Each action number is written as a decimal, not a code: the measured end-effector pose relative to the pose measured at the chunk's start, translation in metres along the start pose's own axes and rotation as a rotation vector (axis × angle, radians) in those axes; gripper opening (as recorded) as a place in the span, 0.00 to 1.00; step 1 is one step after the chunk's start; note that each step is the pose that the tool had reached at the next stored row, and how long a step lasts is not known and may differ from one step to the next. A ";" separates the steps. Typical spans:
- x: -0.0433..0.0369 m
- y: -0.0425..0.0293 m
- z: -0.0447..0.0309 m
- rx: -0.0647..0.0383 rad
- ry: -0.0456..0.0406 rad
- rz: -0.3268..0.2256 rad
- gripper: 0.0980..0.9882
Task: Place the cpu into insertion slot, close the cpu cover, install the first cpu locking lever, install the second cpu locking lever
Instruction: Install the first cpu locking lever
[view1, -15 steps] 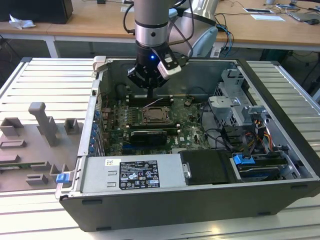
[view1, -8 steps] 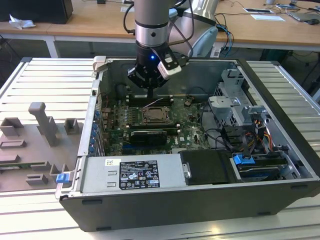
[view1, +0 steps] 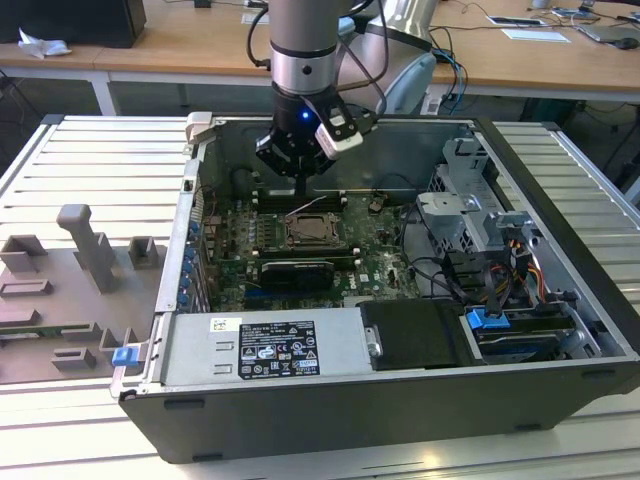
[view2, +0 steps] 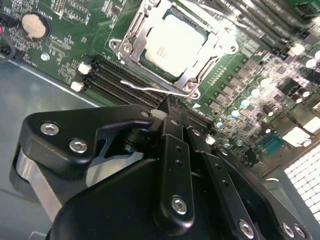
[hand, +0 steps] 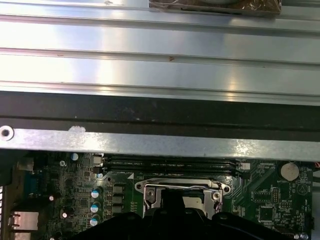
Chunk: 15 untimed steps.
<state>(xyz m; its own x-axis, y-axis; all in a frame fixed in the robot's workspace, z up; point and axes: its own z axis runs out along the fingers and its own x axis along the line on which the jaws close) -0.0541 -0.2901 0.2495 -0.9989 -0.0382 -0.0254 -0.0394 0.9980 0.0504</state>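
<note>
The cpu (view2: 175, 42) is not carried by the jaws. They are drawn together with nothing seen between them, and the gripper (view2: 169, 109) is poised tip-down at the socket's edge. Nearest the tip, a thin wire locking lever (view2: 150, 89) is stretched along the near side of the socket, above the black memory slots (view2: 115, 75). Whether it is touched by the tip cannot be told. Beyond the lever, the cpu cover (view2: 131, 37) is laid flat, and the pale face of the cpu is framed by its opening. The chip is therefore judged to be seated and the cover closed.

In the exterior view, the gripper (view1: 300, 188) is held over the memory slots, just behind the insertion slot (view1: 312, 232), inside the open computer case (view1: 300, 420).

The step in hand is judged to be the first lever. It would be done well if:

- the closed tip were set on the lever's free end, not its middle
- the wire were pressed down along its own arc and guided sideways under its retaining hook
- the cover were kept flat throughout
- the memory slot clips and the capacitors (view2: 240, 102) nearby were kept clear of the fingers
- force were applied steadily, since a thin wire is likely to slip off a narrow tip
</note>
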 end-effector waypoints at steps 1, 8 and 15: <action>-0.0003 -0.0002 0.0016 -0.012 -0.0008 0.000 0.01; -0.0066 -0.0010 0.0098 -0.013 0.0005 -0.016 0.01; -0.0075 -0.0012 0.0127 -0.013 0.0008 -0.021 0.01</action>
<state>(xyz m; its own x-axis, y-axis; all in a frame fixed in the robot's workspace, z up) -0.0462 -0.2904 0.2370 -0.9979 -0.0593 -0.0258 -0.0608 0.9962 0.0626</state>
